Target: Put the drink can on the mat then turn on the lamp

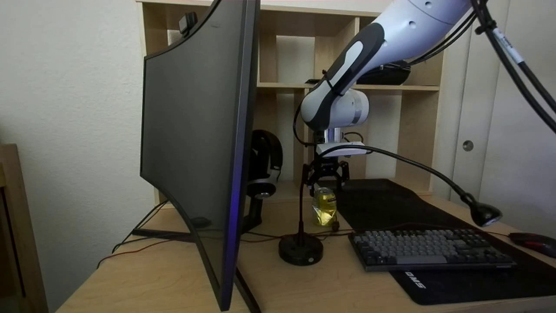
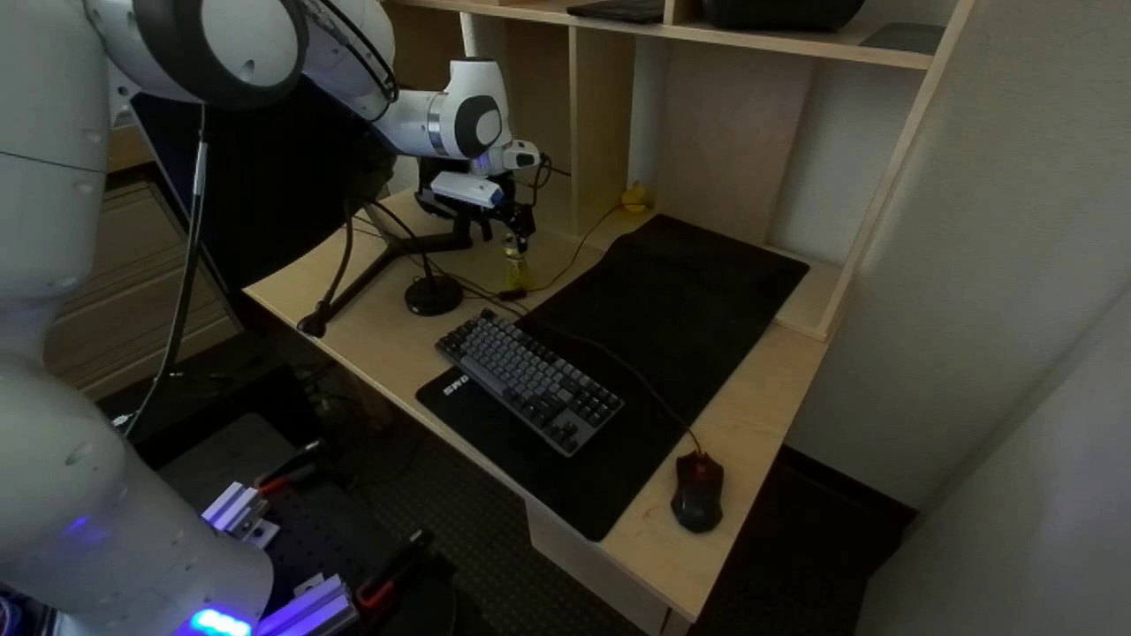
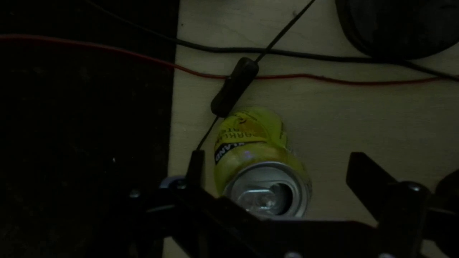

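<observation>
The yellow-green drink can [image 1: 325,209] [image 2: 517,272] stands upright on the wooden desk, just beside the mat, in both exterior views. In the wrist view the can [image 3: 251,152] shows its silver top with an open mouth. My gripper [image 1: 325,189] [image 2: 504,237] [image 3: 278,159] is open just above the can. In the wrist view its fingers lie either side of the can's top, the left one closer; contact is not visible. The black mat [image 1: 378,202] [image 2: 671,283] [image 3: 86,143] lies flat. The black lamp [image 1: 300,250] [image 2: 433,294] stands near the can; its round base [image 3: 401,25] shows in the wrist view.
A small cable switch [image 3: 235,87] [image 1: 335,226] lies against the can's foot, with cables crossing the desk. The keyboard [image 1: 430,248] [image 2: 530,375] and mouse [image 2: 698,492] are nearby. The large monitor [image 1: 195,113] and headphones [image 1: 265,161] stand beside. The lamp's neck [image 1: 404,160] arches over the mat side.
</observation>
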